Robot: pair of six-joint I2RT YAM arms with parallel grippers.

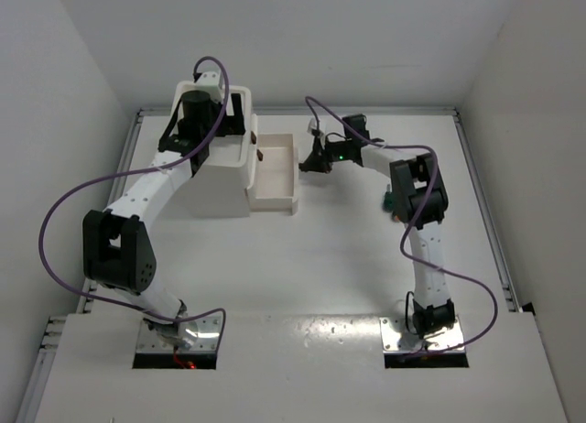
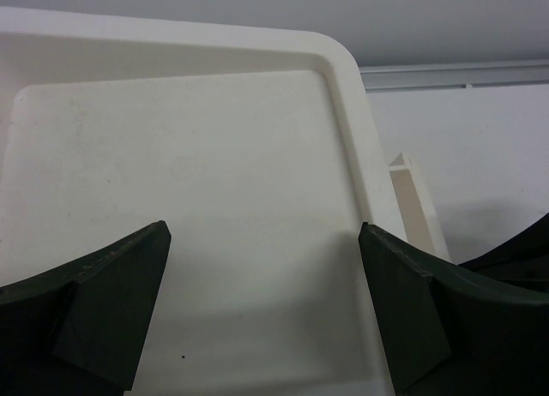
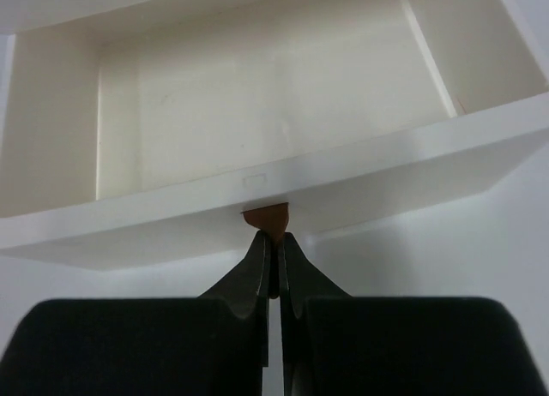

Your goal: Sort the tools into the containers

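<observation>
drawer unit [image 1: 215, 180] stands far left, one drawer [image 1: 275, 201] standing out to the right. right gripper [image 3: 273, 242] is closed, tips at its knob [image 3: 266, 216]; whether it pinches it is unclear. left gripper [image 2: 264, 242] is wide open over the tray [image 2: 343, 79], holding nothing. a green thing [image 1: 388, 201] is mostly hidden behind the right arm.

A plain white table [image 1: 348, 258] sits boxed in by a white back wall [image 1: 302, 38] and white side walls [image 1: 46, 121], metal rails [image 1: 482, 203] along its edges, under soft, even light.

Left gripper [image 2: 264, 233] spread wide, right gripper [image 3: 274, 242] pinched closed (no visible gap)
</observation>
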